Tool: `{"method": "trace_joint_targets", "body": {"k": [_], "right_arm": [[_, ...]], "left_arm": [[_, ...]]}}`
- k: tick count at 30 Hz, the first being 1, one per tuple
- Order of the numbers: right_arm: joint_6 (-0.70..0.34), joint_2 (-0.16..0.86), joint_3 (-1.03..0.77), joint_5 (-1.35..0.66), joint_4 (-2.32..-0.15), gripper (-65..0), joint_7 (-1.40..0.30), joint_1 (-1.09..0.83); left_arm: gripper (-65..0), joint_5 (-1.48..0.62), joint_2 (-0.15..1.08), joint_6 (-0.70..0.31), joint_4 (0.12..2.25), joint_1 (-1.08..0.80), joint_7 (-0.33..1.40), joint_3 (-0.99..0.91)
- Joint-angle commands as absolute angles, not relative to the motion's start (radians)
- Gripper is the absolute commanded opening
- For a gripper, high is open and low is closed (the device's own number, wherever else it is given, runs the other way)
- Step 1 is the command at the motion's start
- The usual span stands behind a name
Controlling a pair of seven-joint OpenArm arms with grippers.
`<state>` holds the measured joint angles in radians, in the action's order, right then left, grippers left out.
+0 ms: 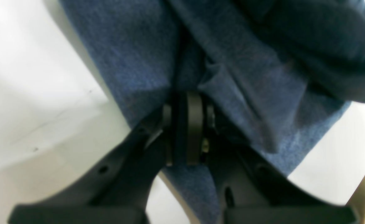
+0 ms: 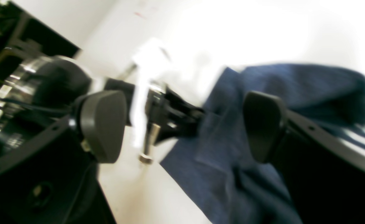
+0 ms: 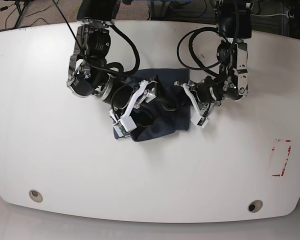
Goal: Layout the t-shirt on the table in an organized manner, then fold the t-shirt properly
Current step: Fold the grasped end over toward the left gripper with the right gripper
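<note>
One t-shirt, bunched in dark blue heap at table centre. Two arms, two grommet holes, one red-and-white marking. Left gripper clenched on fold of shirt fabric at heap's edge. Right gripper released, fingers spread wide, cloth lying between and below them, not pinched.

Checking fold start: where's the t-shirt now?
Base view: the t-shirt lies bunched at the table centre, toward the far edge, between both arms.
</note>
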<state>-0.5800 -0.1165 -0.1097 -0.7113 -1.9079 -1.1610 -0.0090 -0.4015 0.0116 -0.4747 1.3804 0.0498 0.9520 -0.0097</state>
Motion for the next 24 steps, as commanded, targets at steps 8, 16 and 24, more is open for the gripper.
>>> {"method": "trace_joint_targets", "body": {"k": [8, 16, 24], "right_arm": [[-0.584, -0.021, -0.165, -0.73, -1.96, -8.4, -1.136, -0.028], [-0.585, 0.087, -0.232, -0.731, -1.962, -8.4, -1.135, -0.047], [-0.585, 0.113, -0.243, -0.727, -1.952, -8.4, -1.135, -0.05]], "left_arm": [[-60.4, -0.397, 0.016, -0.464, 1.366, 0.035, 1.07, -0.007], [-48.3, -0.498, 0.016, -0.464, 1.369, 0.05, 1.07, -0.048], [-43.1, -0.596, 0.016, -0.464, 1.452, 0.051, 1.07, -0.076]]}}
